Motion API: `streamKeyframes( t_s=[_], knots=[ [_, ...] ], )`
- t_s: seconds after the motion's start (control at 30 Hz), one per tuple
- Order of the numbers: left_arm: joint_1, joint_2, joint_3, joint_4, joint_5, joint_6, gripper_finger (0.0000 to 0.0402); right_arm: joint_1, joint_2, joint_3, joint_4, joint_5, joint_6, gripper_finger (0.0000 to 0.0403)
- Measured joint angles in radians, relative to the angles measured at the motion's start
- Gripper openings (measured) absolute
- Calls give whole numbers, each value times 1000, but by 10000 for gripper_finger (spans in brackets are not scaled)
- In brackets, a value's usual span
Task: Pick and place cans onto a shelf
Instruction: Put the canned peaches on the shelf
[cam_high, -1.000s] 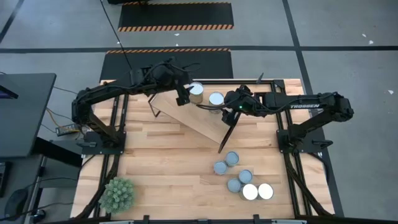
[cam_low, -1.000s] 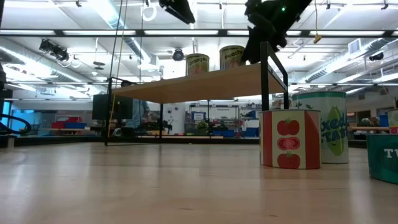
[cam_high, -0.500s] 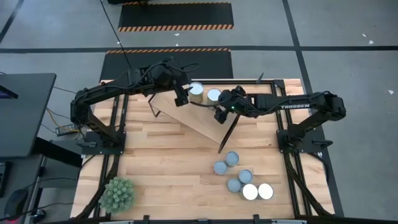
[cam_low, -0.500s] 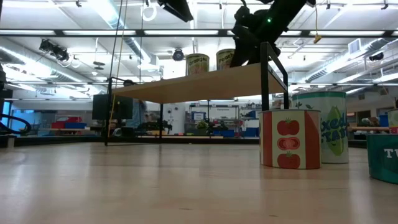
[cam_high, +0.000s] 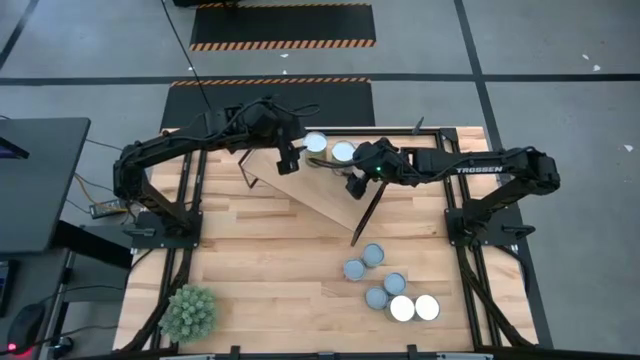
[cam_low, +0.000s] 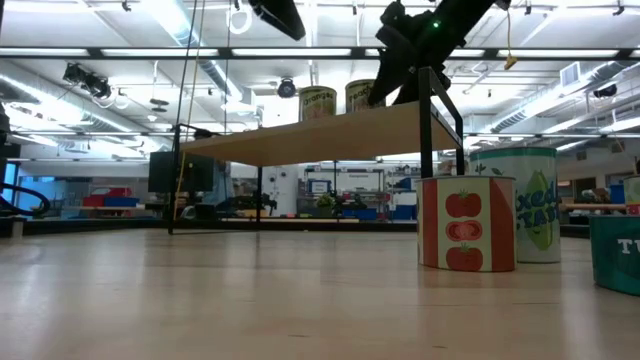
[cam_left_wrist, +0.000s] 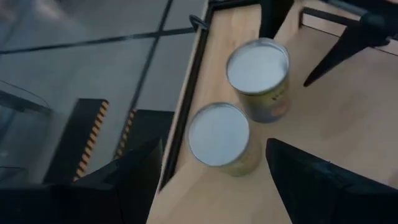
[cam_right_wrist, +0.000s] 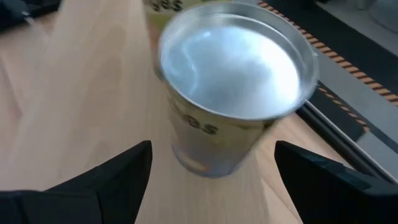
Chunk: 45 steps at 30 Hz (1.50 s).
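Two cans stand upright on the far end of the skewed light-wood shelf (cam_high: 320, 190): one (cam_high: 315, 143) toward the left, one (cam_high: 344, 152) toward the right. My right gripper (cam_high: 354, 172) is open just right of the right can (cam_right_wrist: 233, 81), its fingers on either side of it and apart from it. My left gripper (cam_high: 291, 159) is open and empty above the shelf, left of the left can (cam_left_wrist: 219, 134). In the low view both cans (cam_low: 318, 102) (cam_low: 360, 95) stand on the shelf top, with my right gripper (cam_low: 385, 82) beside them.
Several more cans (cam_high: 372, 255) (cam_high: 402, 308) stand in a group on the wooden tabletop at the near right; in the low view they show as a tomato can (cam_low: 466, 222) and a green can (cam_low: 525, 205). A spiky green plant ball (cam_high: 189, 312) sits at the near left corner.
My right gripper has gone toward the table's left along the shelf, and the right can has shifted with it, now standing closer to the left can. My left gripper has stayed about where it was.
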Motion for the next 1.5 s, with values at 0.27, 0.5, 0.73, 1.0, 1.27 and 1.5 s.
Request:
streamKeyframes(
  t_s=[0.27,0.5,0.73,1.0,1.27,1.5],
  knots=[
    [60,51,0,-88,150,-30,290,0,7,0,57,-35,-19,346],
    [86,115,0,-119,147,-15,290,0,7,0,66,-34,-22,346],
    [97,143,0,-126,142,66,290,0,5,0,57,-36,-49,346],
    [100,172,0,-87,65,143,290,0,5,0,57,-37,-107,346],
    [104,192,0,-76,4,167,290,0,6,0,62,-51,-108,346],
    [108,194,0,-72,-42,208,290,0,6,0,65,-28,-94,346]
  ],
)
